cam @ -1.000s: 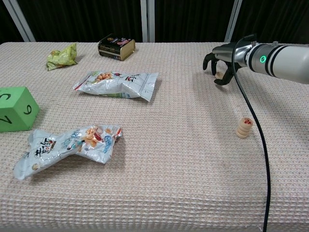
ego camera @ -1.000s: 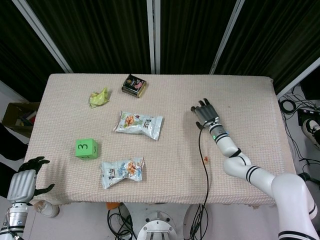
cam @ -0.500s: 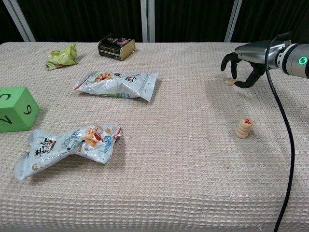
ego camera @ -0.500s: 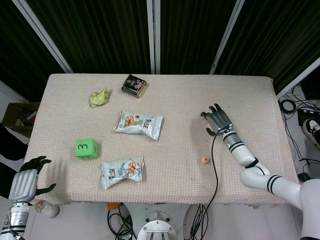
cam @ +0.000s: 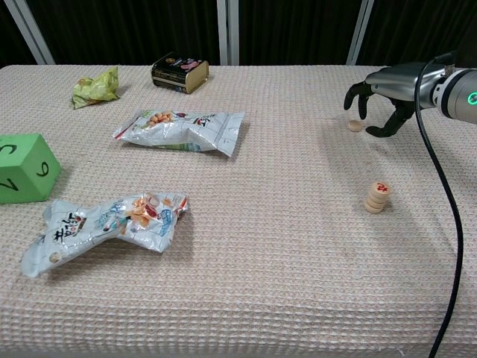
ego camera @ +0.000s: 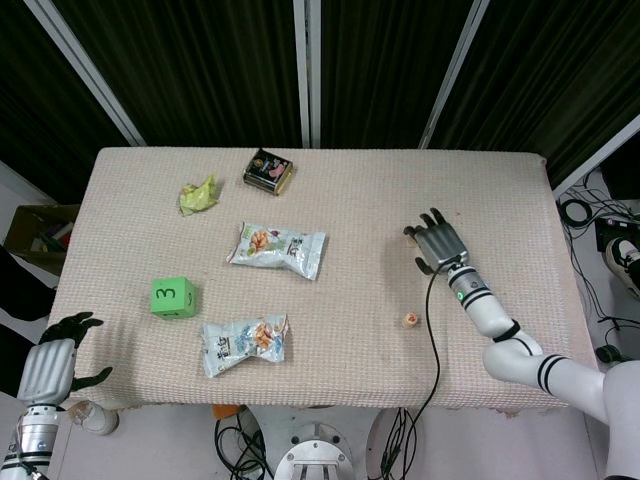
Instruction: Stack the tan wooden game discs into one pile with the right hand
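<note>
A short pile of tan wooden discs (cam: 378,197) with a red mark on top stands on the cloth at the right; in the head view the pile (ego camera: 409,320) sits near the front edge. One loose tan disc (cam: 355,126) lies flat further back. My right hand (cam: 380,101) hovers just right of that disc, fingers arched downward and apart, holding nothing; the head view shows the right hand (ego camera: 438,243) behind the pile. My left hand (ego camera: 55,365) hangs off the table's front left corner, empty, fingers apart.
Two snack bags (cam: 181,128) (cam: 104,224) lie left of centre. A green numbered cube (cam: 24,168) sits at the left, with a crumpled yellow-green wrapper (cam: 95,86) and a dark tin (cam: 179,72) at the back. A black cable (cam: 436,194) trails from the right wrist past the pile.
My right hand has moved right and slightly toward the front. The loose disc, earlier under its fingers, now lies uncovered on the cloth a little further right. The left hand has stayed put.
</note>
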You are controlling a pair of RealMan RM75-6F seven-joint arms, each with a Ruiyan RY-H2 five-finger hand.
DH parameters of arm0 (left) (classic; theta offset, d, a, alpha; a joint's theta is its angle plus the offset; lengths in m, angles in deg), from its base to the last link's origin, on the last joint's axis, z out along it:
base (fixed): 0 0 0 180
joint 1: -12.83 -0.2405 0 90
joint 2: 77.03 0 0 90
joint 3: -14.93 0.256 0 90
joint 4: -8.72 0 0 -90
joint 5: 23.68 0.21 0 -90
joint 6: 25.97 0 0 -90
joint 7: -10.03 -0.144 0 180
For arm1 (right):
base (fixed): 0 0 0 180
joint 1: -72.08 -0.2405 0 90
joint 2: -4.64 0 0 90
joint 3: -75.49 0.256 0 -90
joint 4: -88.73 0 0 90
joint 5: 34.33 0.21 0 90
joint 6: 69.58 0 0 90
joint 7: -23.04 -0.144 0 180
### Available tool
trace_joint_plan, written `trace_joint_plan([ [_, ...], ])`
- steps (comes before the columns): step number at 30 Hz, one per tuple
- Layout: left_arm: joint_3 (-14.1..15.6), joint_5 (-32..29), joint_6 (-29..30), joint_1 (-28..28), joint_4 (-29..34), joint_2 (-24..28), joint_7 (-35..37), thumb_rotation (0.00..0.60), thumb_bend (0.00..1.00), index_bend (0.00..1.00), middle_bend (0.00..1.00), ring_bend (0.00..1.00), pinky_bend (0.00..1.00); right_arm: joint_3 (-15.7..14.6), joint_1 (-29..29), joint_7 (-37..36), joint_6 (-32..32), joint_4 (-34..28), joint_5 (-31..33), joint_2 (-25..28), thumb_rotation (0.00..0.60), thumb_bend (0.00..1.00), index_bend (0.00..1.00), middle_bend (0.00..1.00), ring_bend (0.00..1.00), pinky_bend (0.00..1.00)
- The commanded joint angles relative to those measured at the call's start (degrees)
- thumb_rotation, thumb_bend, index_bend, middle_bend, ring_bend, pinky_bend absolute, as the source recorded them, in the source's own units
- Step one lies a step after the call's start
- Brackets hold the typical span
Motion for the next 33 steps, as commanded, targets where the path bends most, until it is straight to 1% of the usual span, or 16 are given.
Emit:
trace_joint_plan([
  [1, 0.02, -0.02, 0.05, -0.06, 0.03, 0.03, 0.02, 0.6, 0.13, 0.28, 0.16, 0.13, 0.18, 0.65, -0.6, -0.72, 0.45, 1.45, 0.14, -1.27, 0.6, 0.36, 0.25, 0.35, 0.07, 0.0],
  [7, 0.1, -0.04, 0.28, -0.3, -0.06, -0.04, 0.21, 0.6, 0.13, 0.28, 0.16, 0.13, 0.18, 0.96, -1.47, -0.92, 1.24, 3.8, -0.12, -2.86, 0.6, 0.36, 0.25, 0.35, 0.07, 0.0],
  [22, 0.07, -0.13, 0.08, -0.32, -0.35, -0.18, 0.37, 0.6, 0.13, 0.28, 0.16, 0.13, 0.18, 0.59, -1.68, -2.0, 2.46, 7.39, -0.94, -5.11, 0.6, 0.36, 0.25, 0.35, 0.07, 0.0],
  [33, 0.05, -0.29, -0.22, -0.28, -0.59, -0.28, 0.48, 0.6, 0.13, 0.28, 0.16, 0.13, 0.18, 0.33, -1.29, -3.32, 2.53, 7.73, -2.21, -5.28, 0.6, 0.36, 0.26, 0.35, 0.07, 0.0],
])
